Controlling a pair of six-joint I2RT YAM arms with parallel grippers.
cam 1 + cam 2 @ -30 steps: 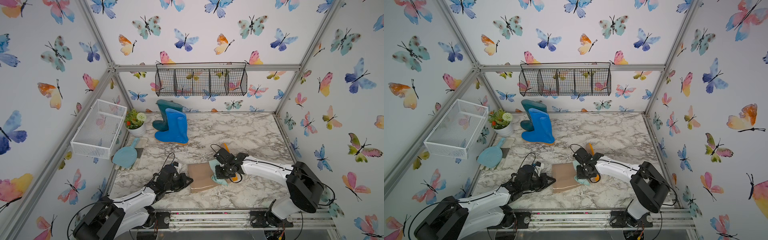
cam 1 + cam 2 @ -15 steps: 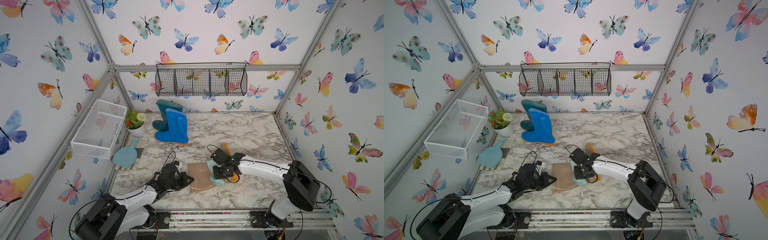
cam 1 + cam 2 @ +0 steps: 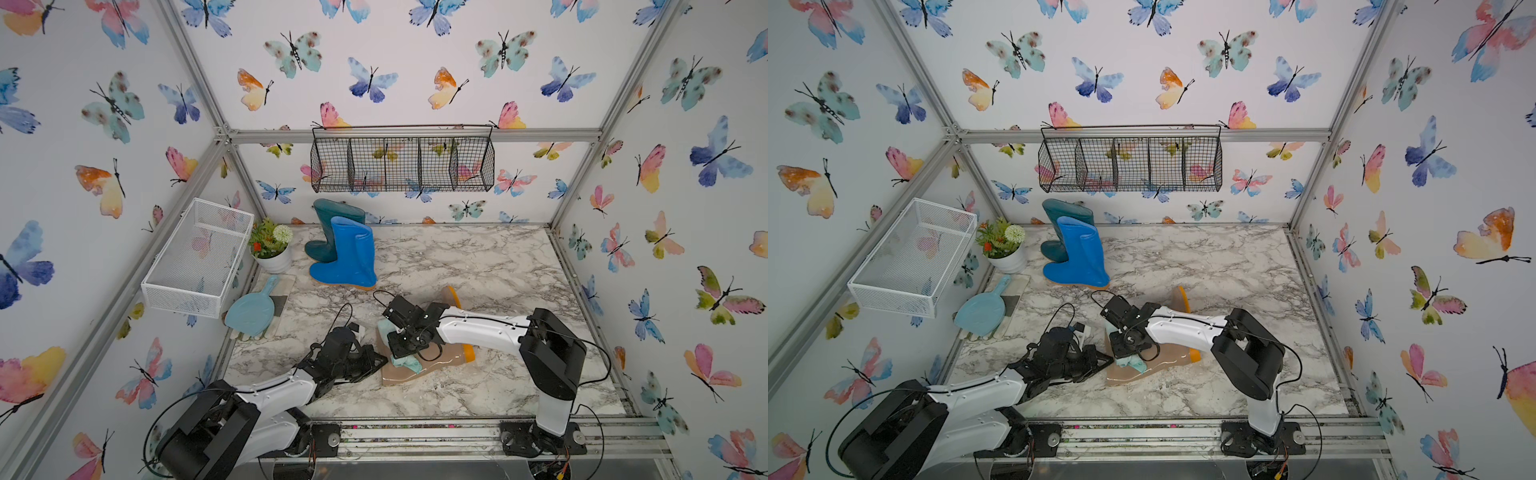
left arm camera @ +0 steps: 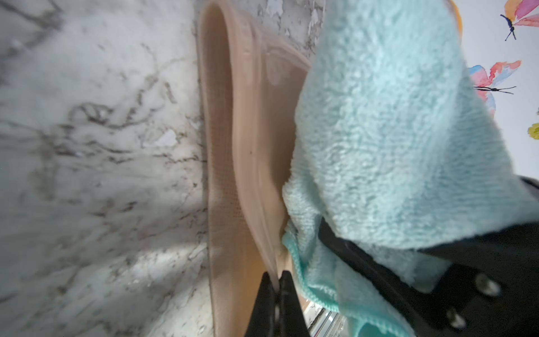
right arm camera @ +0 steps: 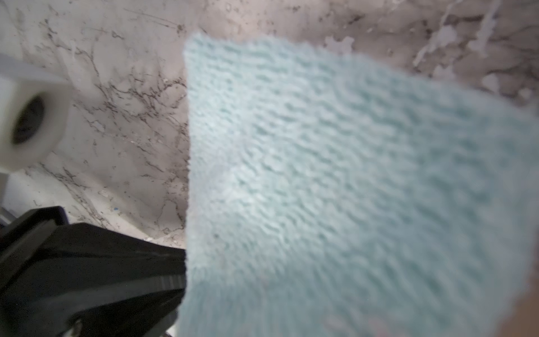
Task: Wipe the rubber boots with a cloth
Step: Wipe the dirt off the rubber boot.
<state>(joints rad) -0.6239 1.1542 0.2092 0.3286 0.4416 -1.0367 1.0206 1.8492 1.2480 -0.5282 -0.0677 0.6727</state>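
A beige boot (image 3: pixel 442 360) (image 3: pixel 1169 361) lies on its side on the marble table near the front, orange sole to the right. My left gripper (image 3: pixel 380 362) (image 4: pixel 277 277) is shut on the thin rim of its shaft opening (image 4: pixel 242 131). My right gripper (image 3: pixel 404 350) is shut on the aqua cloth (image 3: pixel 410 365) (image 4: pixel 393 131) (image 5: pixel 335 189), pressing it on the shaft close to the left gripper. Its fingertips are hidden under the cloth. The bright blue boot (image 3: pixel 349 257) and dark teal boot (image 3: pixel 330 224) stand upright at the back left.
A potted plant (image 3: pixel 272 249) stands left of the upright boots. A light blue scoop (image 3: pixel 251 309) lies on a mat at the left edge. A white wire basket (image 3: pixel 195 257) hangs on the left wall, a black one (image 3: pixel 401 164) on the back wall.
My right gripper has slid the cloth leftward along the beige boot's shaft toward the opening. The left gripper has kept its hold on the rim.
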